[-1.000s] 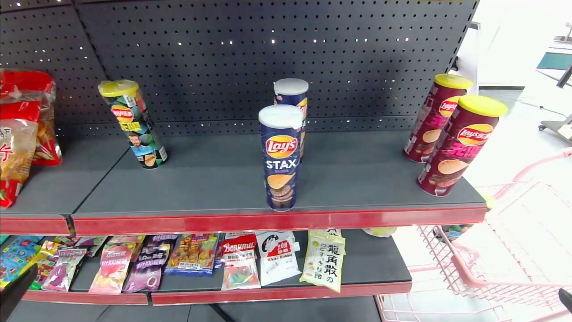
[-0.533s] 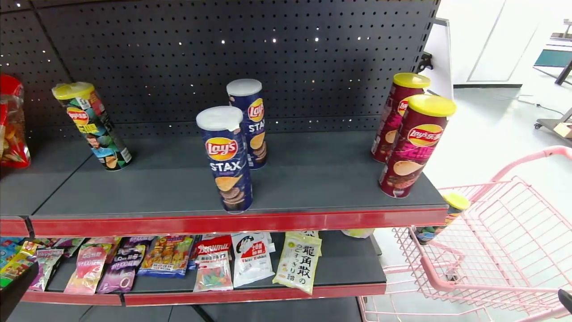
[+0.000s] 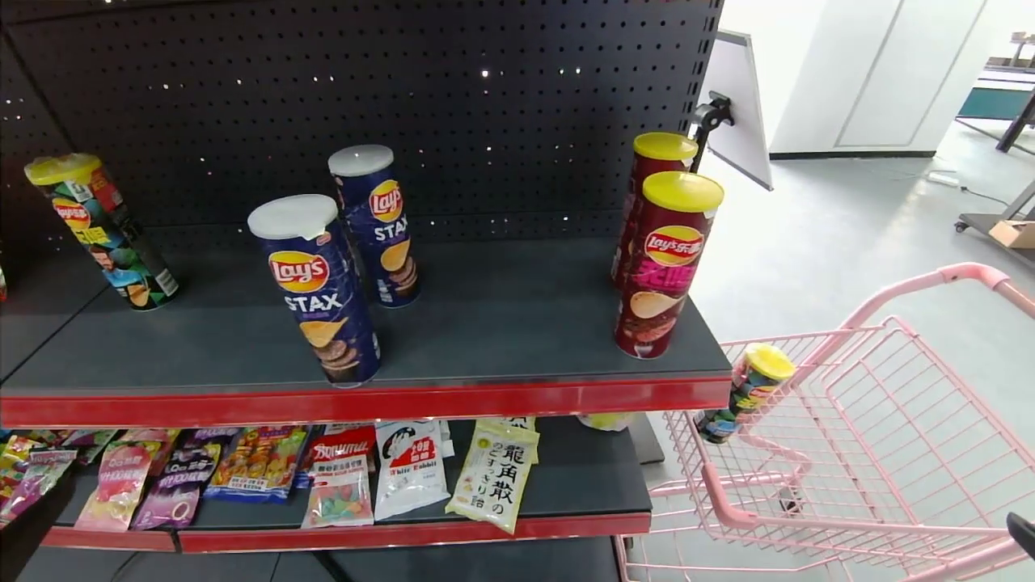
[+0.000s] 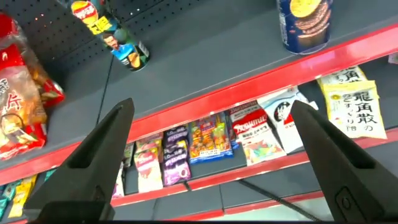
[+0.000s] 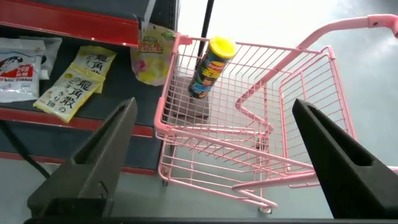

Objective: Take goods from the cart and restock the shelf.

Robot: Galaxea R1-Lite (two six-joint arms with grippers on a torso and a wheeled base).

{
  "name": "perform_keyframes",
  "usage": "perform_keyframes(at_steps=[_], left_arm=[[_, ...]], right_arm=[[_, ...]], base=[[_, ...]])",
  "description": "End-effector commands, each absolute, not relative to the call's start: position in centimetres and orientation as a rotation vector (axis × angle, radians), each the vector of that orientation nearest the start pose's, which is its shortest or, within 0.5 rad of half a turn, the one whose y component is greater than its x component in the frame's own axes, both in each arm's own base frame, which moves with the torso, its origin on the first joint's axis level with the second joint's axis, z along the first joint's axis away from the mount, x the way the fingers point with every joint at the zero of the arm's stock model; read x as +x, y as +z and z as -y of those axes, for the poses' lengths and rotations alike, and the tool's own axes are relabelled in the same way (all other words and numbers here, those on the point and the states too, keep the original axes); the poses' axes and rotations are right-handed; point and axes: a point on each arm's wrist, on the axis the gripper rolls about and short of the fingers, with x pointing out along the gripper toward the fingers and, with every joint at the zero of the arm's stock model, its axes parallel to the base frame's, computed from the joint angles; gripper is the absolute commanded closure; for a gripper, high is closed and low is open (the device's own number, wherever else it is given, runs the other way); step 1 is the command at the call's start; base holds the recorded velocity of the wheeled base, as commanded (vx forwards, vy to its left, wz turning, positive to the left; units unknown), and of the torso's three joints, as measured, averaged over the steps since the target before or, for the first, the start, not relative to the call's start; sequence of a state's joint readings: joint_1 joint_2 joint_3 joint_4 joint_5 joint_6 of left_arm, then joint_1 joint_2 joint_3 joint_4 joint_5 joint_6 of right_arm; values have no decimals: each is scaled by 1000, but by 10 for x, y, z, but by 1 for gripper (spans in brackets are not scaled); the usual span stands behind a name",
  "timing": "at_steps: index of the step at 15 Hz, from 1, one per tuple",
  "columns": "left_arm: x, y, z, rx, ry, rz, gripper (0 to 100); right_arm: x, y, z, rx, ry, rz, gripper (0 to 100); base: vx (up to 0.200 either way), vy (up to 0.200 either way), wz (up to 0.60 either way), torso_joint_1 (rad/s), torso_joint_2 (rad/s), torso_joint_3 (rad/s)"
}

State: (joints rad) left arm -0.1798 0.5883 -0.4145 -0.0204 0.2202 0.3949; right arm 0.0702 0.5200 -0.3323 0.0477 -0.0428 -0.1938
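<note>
One yellow-lidded can (image 5: 211, 65) leans in the pink cart (image 3: 930, 279), at the corner nearest the shelf (image 3: 364, 400), so it looks easy to reach. Left gripper (image 4: 211, 104) and right gripper (image 5: 214, 102) hang empty with fingers spread wide. The right one overlooks the cart, probably readied for the pick.

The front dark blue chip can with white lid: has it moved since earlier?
No. The blue can keeps its place at the shelf's red front edge; only the camera turned.

Pink wire cart (image 3: 970, 271) is carrying a multicoloured, yellow-lidded can (image 3: 748, 392); the dark grey shelf (image 3: 501, 331), edged in red, is displaying navy white-lidded cans (image 3: 319, 299) at left and maroon yellow-lidded cans (image 3: 665, 271) at right, against black perforated backboard (image 3: 404, 89).
</note>
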Motion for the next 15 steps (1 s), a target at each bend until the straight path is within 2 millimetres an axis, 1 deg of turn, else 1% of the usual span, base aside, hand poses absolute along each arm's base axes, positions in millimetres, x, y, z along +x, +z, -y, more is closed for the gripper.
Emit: perform_keyframes(at_steps=[1, 4, 11, 14, 15], left_arm=[[37, 196, 2, 428, 11, -155, 0], [37, 198, 2, 430, 12, -149, 0], [35, 201, 1, 446, 12, -128, 0], [31, 202, 2, 454, -17, -105, 0], [31, 202, 2, 452, -37, -101, 0]], right_arm=[[28, 167, -1, -208, 52, -245, 0], [28, 166, -1, -207, 52, -249, 0], [28, 166, -1, -203, 50, -250, 0], [28, 166, -1, -202, 50, -251, 0], [28, 166, -1, -202, 49, -254, 0]], base=[[0, 0, 0, 0, 0, 0], [0, 0, 0, 0, 0, 0], [0, 0, -600, 0, 2, 1], [0, 0, -600, 1, 4, 2], [0, 0, 0, 0, 0, 0]])
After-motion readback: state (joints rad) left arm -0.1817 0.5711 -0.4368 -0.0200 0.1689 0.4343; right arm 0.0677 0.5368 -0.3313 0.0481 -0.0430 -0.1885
